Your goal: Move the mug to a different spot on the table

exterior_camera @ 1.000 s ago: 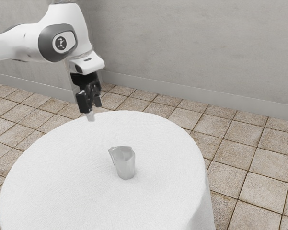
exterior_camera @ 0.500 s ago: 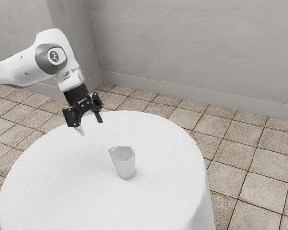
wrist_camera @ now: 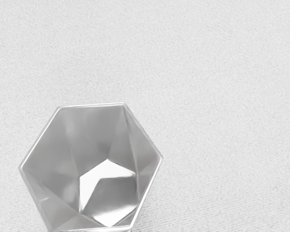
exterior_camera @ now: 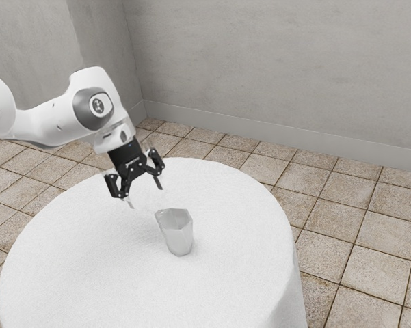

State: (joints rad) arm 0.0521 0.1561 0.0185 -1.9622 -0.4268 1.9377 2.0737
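The arm (exterior_camera: 41, 123) enters from the exterior view's left, and its base is cut off by that edge. The black gripper (exterior_camera: 143, 193) hangs above the table, tilted, with its two fingers (exterior_camera: 128, 201) spread apart and nothing between them. It is just to the exterior view's upper left of the mug and does not touch it.

The faceted silver-grey mug (exterior_camera: 175, 231) stands upright near the middle of the round table (exterior_camera: 68, 273), which is covered with a white cloth. The front part of the table is cut off by the lower edge of the exterior view. In the wrist view I look down into the mug (wrist_camera: 91, 169): its rim is six-sided and its inside is shiny, and its lowest part is cut off by the frame. The cloth (wrist_camera: 207, 72) lies all around it.

On the arm's joint sits a grey round cap (exterior_camera: 96, 104) with a small white mark, perhaps a logo; it is too small to read.
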